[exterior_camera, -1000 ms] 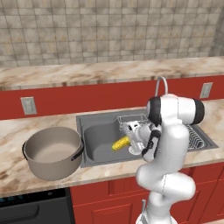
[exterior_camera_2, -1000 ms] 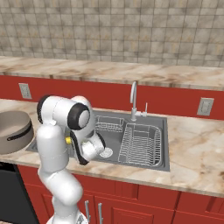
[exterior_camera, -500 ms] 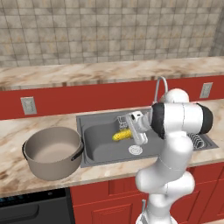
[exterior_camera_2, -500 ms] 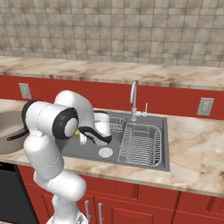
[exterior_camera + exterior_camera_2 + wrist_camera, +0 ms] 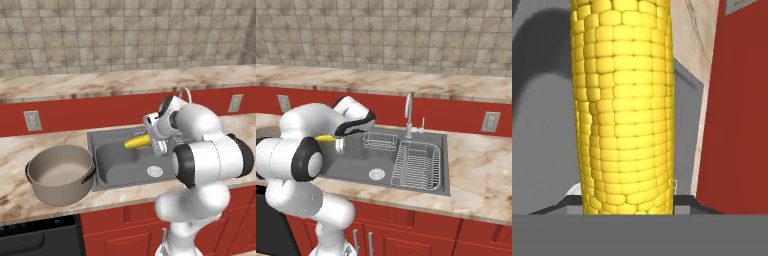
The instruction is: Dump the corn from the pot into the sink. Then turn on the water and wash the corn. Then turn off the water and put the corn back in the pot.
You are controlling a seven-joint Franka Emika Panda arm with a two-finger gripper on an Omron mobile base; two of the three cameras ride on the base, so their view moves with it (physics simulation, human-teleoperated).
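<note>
- The pot (image 5: 60, 175) stands upright on the worktop (image 5: 15, 150) just beside the left rim of the sink (image 5: 107, 172); its mouth is open and nothing lies in it.
- Open worktop runs between the pot and the red back wall.
- The fingers (image 5: 152, 142) grip the corn (image 5: 137, 142) by one end; the cob is raised above the sink's left basin and points toward the pot.
- In the hand view the corn (image 5: 622, 105) runs lengthwise from the fingers.
- A round silver drain (image 5: 154, 171) lies below.
- A wire dish rack (image 5: 417, 165) fills the right basin, beside the tap (image 5: 409, 112).
</note>
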